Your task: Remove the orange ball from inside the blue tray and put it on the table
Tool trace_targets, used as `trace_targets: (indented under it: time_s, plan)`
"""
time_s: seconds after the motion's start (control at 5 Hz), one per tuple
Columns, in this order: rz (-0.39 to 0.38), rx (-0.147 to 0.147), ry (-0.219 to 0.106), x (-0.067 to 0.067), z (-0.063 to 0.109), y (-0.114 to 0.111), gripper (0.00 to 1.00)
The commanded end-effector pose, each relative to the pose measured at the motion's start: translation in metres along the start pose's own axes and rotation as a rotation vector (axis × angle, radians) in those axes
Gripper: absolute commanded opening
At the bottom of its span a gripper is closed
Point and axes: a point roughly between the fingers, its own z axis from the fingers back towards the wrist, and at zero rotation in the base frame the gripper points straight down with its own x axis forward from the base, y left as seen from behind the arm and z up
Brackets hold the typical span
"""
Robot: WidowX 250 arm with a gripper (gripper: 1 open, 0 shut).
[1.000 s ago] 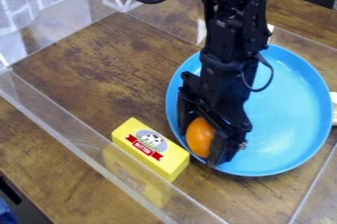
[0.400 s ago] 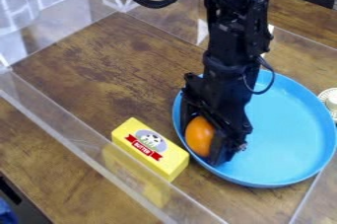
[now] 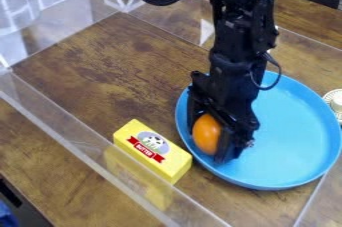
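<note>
Dark brown wooden tabletop [image 3: 94,56] with clear walls lies under everything. Nearest in view, the yellow box [image 3: 152,152] sits just beside the blue tray [image 3: 287,136], at its left. Beyond the tray's right rim is a round white object [image 3: 334,100]. Compared with before, the orange ball [image 3: 206,134] has shifted slightly rightward in the tray. It lies between the fingers of the tool [image 3: 214,136], which are partly open around it; whether they grip, I cannot tell.
</note>
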Motion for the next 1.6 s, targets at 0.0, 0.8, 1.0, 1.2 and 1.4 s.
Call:
trace_targets:
  time_s: [0.0,0.8,1.0,1.2,1.4]
  plan:
    - [0.019,0.012,-0.027,0.006,0.004,0.014,0.0]
    - [0.013,0.048,-0.003,0.007,0.019,0.026,0.0]
    - [0.014,0.061,0.01,0.005,0.026,0.03,0.0]
    - [0.018,0.078,0.027,0.001,0.037,0.035,0.0]
    - [0.026,0.091,0.04,-0.001,0.046,0.039,0.0]
